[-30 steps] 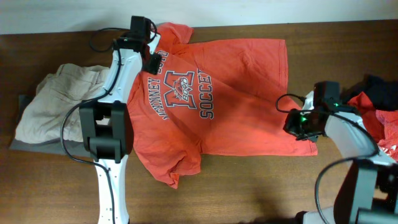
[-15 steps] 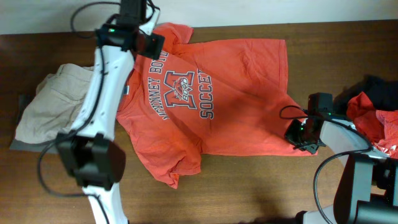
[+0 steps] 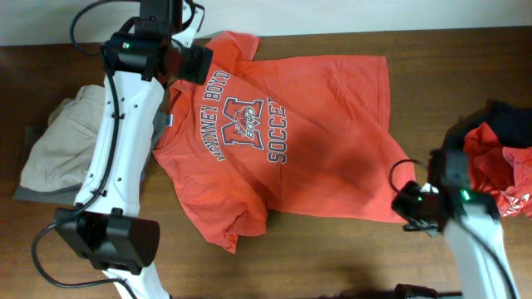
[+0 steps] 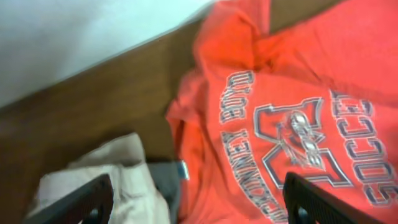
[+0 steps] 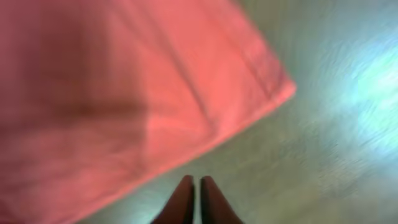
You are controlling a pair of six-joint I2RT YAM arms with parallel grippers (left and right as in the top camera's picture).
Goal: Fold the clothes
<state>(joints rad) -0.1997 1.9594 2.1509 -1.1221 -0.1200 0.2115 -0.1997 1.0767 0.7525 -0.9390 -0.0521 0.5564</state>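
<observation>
The orange-red short-sleeved cotton T-shirt [image 3: 307, 133] with navy soccer lettering lies spread on the dark wooden desk [image 3: 332, 257]. The left claw [image 4: 198, 193] hangs wide open above its collar end. The right claw [image 5: 193, 199], pinched together and empty, sits just off its hem corner.

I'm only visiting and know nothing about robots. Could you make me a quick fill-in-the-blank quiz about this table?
The orange T-shirt has a print ending with the word ___.
The beige clothes lie on the robot's ___ side.
On the right arm, the jaws, open or shut, are ___.
Missing words: Soccer; left; shut.
</observation>
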